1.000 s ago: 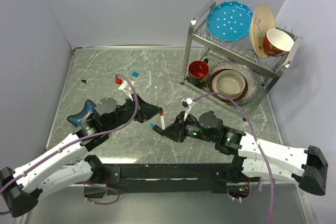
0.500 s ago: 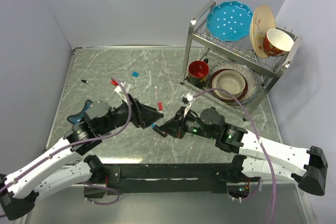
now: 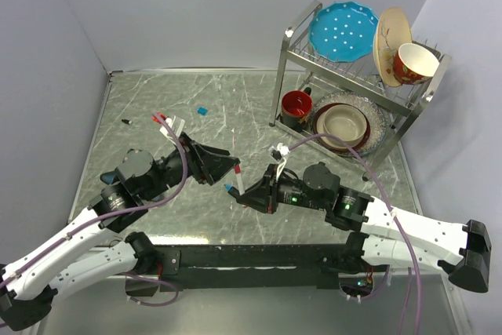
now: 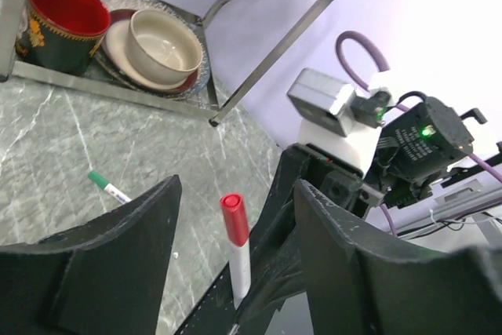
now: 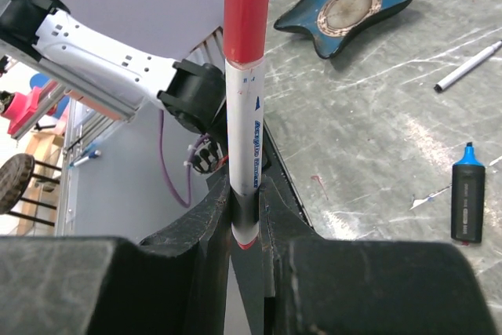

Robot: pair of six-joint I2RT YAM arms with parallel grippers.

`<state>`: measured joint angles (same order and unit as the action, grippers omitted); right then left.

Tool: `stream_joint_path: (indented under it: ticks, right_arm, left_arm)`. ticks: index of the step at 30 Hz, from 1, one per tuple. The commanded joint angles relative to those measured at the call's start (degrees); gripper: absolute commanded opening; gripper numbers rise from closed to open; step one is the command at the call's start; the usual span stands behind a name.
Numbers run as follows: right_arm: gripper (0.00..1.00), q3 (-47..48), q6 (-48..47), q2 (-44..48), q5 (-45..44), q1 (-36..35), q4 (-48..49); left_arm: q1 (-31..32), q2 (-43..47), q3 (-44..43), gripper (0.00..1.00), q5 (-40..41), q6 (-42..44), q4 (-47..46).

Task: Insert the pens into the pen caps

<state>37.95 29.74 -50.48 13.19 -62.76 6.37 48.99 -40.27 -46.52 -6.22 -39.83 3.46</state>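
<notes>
One pen of four looks done, by our reckoning: the red pen [image 5: 243, 139] wears its red cap [image 5: 248, 5], seated on the white barrel. The right gripper [image 5: 245, 217], at the lower centre of the overhead view, is clamped on the lower barrel. In the right wrist view the pen's long axis runs straight up the frame, capped end away from the fingers. Overhead it reads short, so we take it to stand steeply, cap uppermost. The left gripper [image 4: 235, 187] stands open around that cap, a finger on each side, neither touching.

Near by on the table [image 3: 157, 92] lies the blue marker [image 5: 466, 205], at the lower right of the right wrist view. Its long axis is nearly up-and-down in frame, blue end toward the top, and we judge it uncapped. Farther off, a thin white pen [image 5: 469, 64] slants at the upper right of that view, its tip colour unreadable. A green pen [image 4: 108, 186] lies at the left of the left wrist view, green end toward the upper left; cap or bare tip, we cannot tell. Farthest, toward the upper left overhead, the blue cap [image 3: 202, 110] and black cap [image 3: 125, 121] lie loose and well apart. We count at least blue and black left to do.
</notes>
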Motion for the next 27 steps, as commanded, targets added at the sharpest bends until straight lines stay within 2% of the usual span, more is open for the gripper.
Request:
stream_joint_path:
  ticks: [1, 4, 7, 12, 19, 21, 22, 23, 25, 27]
  right_arm:
    - [0.0, 3.09, 0.58, -0.14, 0.61, -0.96, 2.76]
    - [0.0, 3.09, 1.2, -0.85, 0.52, -1.57, 3.99]
    - [0.0, 3.27, 1.81, -1.29, 0.17, -1.75, 4.96]
    - [0.0, 4.76, 1.55, -1.9, -0.45, -1.84, 4.7]
    - [0.0, 5.2, 1.64, -2.34, 0.26, -1.84, 5.49]
    - [0.0, 5.37, 1.55, -2.78, 0.34, -1.84, 5.49]
    - [0.0, 5.72, 1.47, -2.87, 0.61, -1.84, 5.49]
    - [0.0, 5.81, 1.38, -3.13, 0.7, -1.84, 5.49]
    - [0.0, 6.16, 1.46, -3.31, 1.05, -1.75, 5.58]
    - [0.0, 6.25, 1.46, -3.4, 1.22, -1.92, 5.58]
  left_arm:
    - [0.05, -0.33, 0.2, 0.58, -2.3, 0.55, -4.7]
    - [0.05, -0.69, 0.55, 0.45, -4.5, 0.64, -4.26]
    - [0.05, -0.42, 1.52, 0.41, -4.94, -0.85, -4.25]
    - [0.05, 1.94, 4.51, 0.4, -5.65, -2.44, -5.13]
    - [0.05, 4.41, 5.92, 0.19, -5.99, -2.79, -4.96]
    - [0.05, 4.59, 6.27, 0.24, -6.7, -3.41, -5.05]
    - [0.05, 4.85, 6.44, 0.41, -6.96, -3.67, -5.13]
    - [0.05, 4.94, 6.62, 0.5, -7.23, -3.93, -4.87]
    - [0.05, 5.38, 6.62, 0.62, -7.14, -3.85, -4.08]
    - [0.05, 5.64, 6.36, 0.66, -6.44, -3.76, -3.55]
